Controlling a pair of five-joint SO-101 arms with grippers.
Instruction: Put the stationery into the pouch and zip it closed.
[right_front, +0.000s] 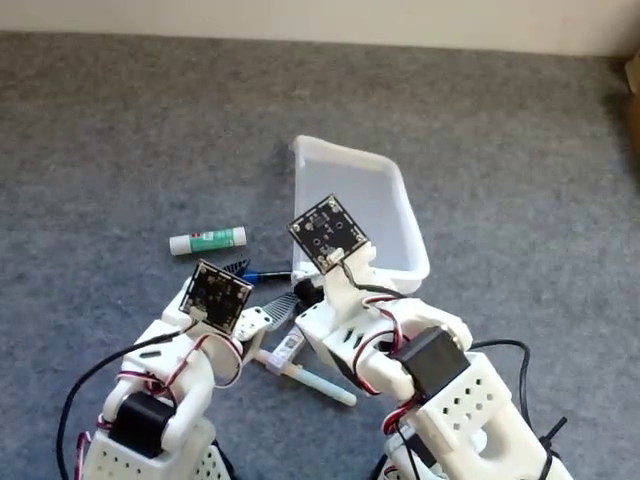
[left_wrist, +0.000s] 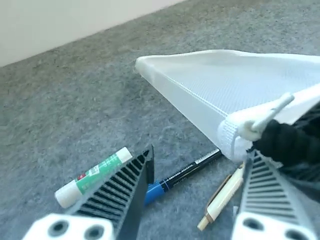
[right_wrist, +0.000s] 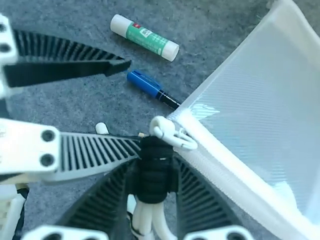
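The white mesh pouch lies open on the grey carpet. My right gripper is shut on a black-wrapped tab at the pouch's zipper corner, seen from the left wrist as a dark lump. Just beside that corner, my left gripper stands open low over the carpet. A blue-capped black pen and a cream pen lie between its fingers. A green-and-white glue stick rests just outside the left finger.
Grey carpet stretches free to the left and behind the pouch. A pale wall edge runs along the back. The cream pen lies partly under my left gripper.
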